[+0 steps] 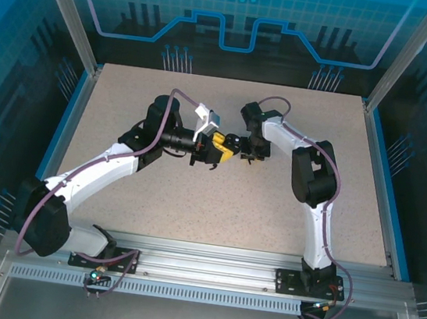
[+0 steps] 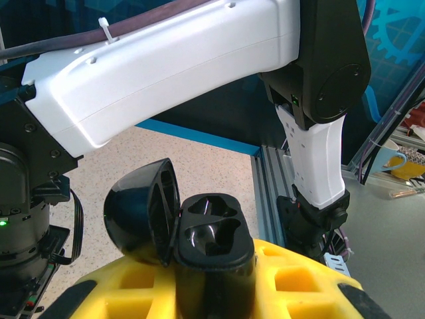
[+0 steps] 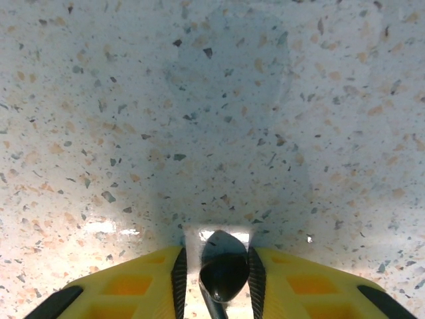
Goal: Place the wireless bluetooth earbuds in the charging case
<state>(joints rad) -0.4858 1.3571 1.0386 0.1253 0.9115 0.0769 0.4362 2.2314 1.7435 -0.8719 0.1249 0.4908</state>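
The charging case (image 2: 212, 232) is a glossy black oval pod, held upright between the yellow fingers (image 2: 302, 279) of my left gripper (image 2: 212, 286), which is shut on it. Its hinged lid (image 2: 139, 209) hangs open to the left, and both moulded pockets look empty. My right gripper (image 3: 218, 266) is part open around one small black earbud (image 3: 224, 272), which lies between its ribbed pads a little above the speckled table. In the top view the left gripper (image 1: 221, 148) and right gripper (image 1: 250, 152) stand close together over the table's middle. The second earbud is out of view.
The speckled beige tabletop (image 1: 215, 207) spreads around both arms, bounded by blue walls and an aluminium rail (image 1: 208, 257) at the near edge. The right arm's white link (image 2: 166, 66) crosses above the case in the left wrist view.
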